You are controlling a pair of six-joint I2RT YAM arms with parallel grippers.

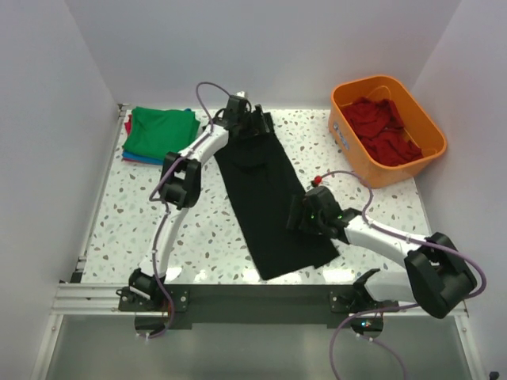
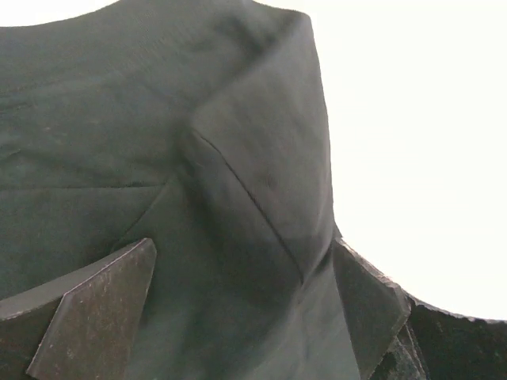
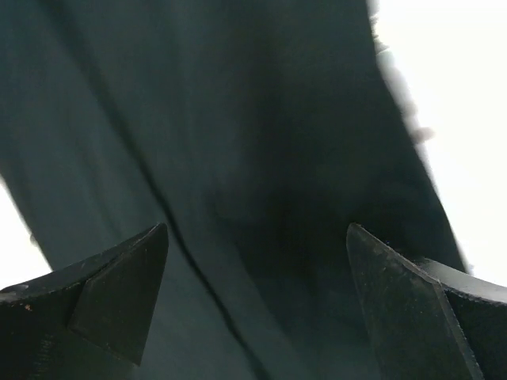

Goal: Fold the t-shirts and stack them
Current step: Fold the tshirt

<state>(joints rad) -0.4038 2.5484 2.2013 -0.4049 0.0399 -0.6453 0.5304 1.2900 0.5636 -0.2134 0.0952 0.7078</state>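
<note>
The black t-shirt (image 1: 265,198) lies on the speckled table (image 1: 198,229) as a long narrow strip, running at a slant from the far middle down toward the near edge, where its lower end spreads a bit wider and one corner reaches toward the right arm's base. The left gripper (image 1: 255,125) is right over the far end of that strip. From its wrist camera the two fingers (image 2: 95,309) stand wide apart, with a raised crease of black cloth between them, so the jaws are spread and not pinching anything (the cloth fills most of the view there). The right gripper (image 1: 298,216) sits over the strip's right-hand edge, down in the nearer half. Its fingers (image 3: 119,293) are also parted wide, with dark fabric below them and nothing held. Over at the far left corner sits a folded green shirt (image 1: 162,131) on top of a small stack, with red and blue edges peeping out beneath it. It is close beside the black one. At the far right stands an orange basket (image 1: 386,172) with crumpled red shirts (image 1: 384,127) inside.
</note>
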